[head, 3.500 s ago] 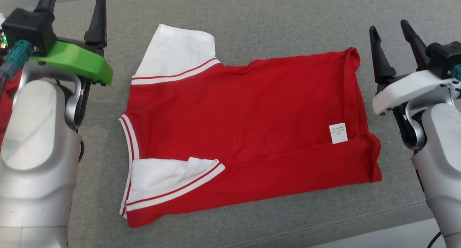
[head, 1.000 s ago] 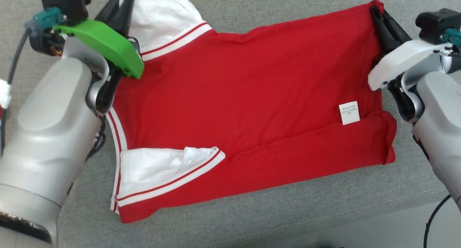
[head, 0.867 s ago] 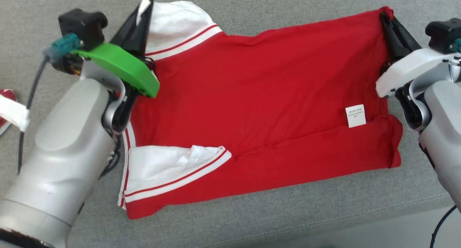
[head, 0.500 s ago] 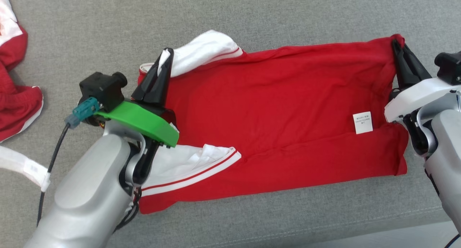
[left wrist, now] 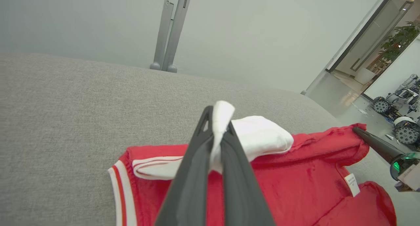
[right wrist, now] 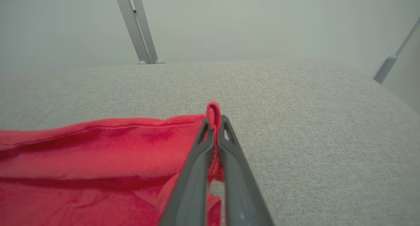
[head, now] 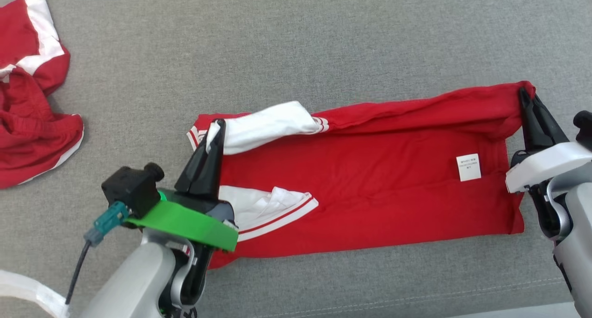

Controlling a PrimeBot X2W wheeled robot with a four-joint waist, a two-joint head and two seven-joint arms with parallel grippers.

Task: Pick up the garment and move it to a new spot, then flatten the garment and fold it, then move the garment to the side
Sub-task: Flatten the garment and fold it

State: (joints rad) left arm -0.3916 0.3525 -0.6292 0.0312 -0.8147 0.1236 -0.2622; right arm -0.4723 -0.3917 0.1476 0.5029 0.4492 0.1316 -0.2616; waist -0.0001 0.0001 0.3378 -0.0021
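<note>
"Head view first: where is the garment?"

"On the grey fabric surface. It is red, with its long side running from 9 to 3 o'clock, and it sits toward 4 o'clock of the frame's centre. Its 12 o'clock edge is raised in a rolled band strung between the two claws. The rest lies flat."

"What about the left claw?"

"It is pinched tight on the white sleeve at the garment's 10 o'clock corner. In the left wrist view, white cloth is squeezed between the dark fingers and pokes out above their tips."

"And the right claw?"

"Also clamped, on the red hem at the garment's 2 o'clock corner. The right wrist view shows a small red loop standing above the closed tips."

"Anything else on the cloth?"

"A white label toward 3 o'clock. There is also a second sleeve, white with red stripes, lying at the garment's 8 o'clock, just beside the left arm's green mount."

"And off the garment?"

"A crumpled red-and-white heap at the frame's 10 o'clock, well apart."
</note>
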